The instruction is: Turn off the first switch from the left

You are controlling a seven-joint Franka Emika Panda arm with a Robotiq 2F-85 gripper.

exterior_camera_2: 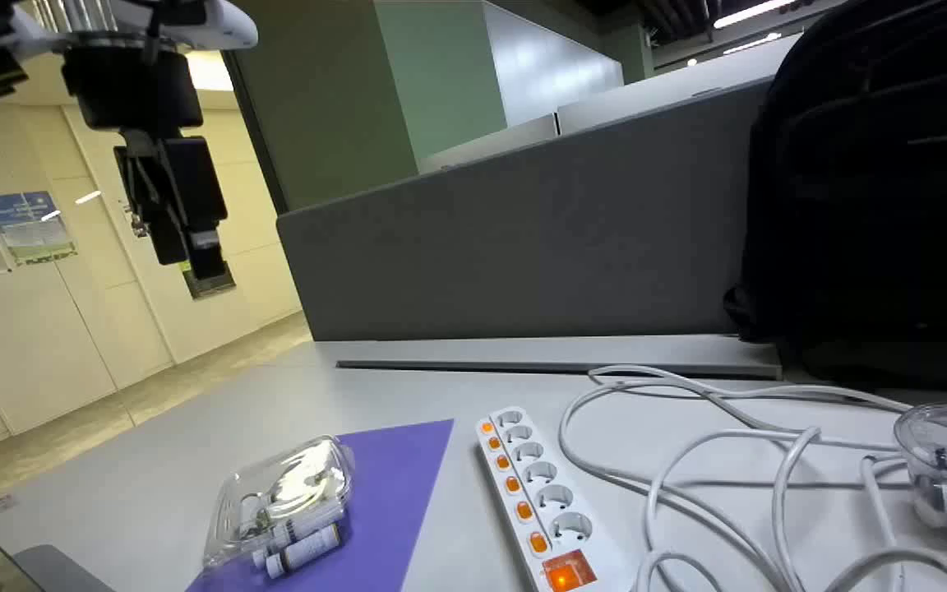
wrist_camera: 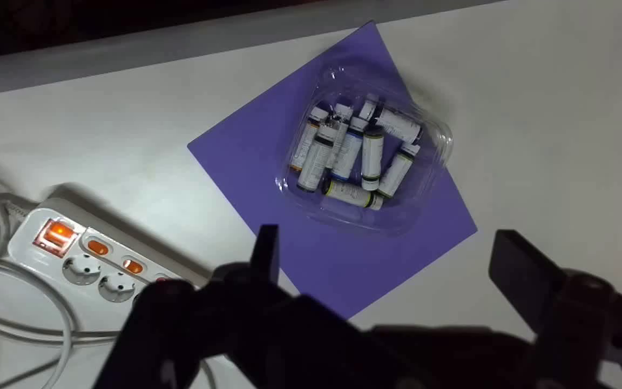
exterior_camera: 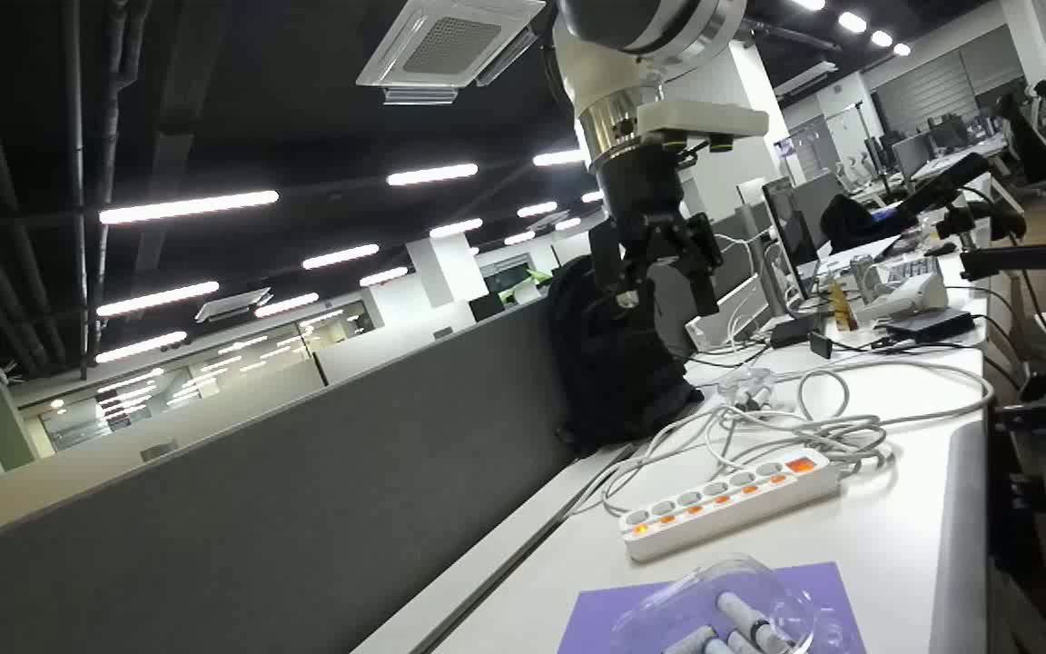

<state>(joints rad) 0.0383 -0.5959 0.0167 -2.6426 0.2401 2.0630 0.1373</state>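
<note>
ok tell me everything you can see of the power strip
The power strip is long, white, plastic-looking and lies flat on the table, its pale cord at one end. Beside six round sockets run six small orange buttons; the end button farthest from the cord looks brightest in an exterior view. A larger switch glows by the cord. It sits apart from the purple sheet.

1st switch [exterior_camera: 640,529], tiny orange rocker, lit, endmost of 6, on white power strip [exterior_camera: 736,521]
</note>
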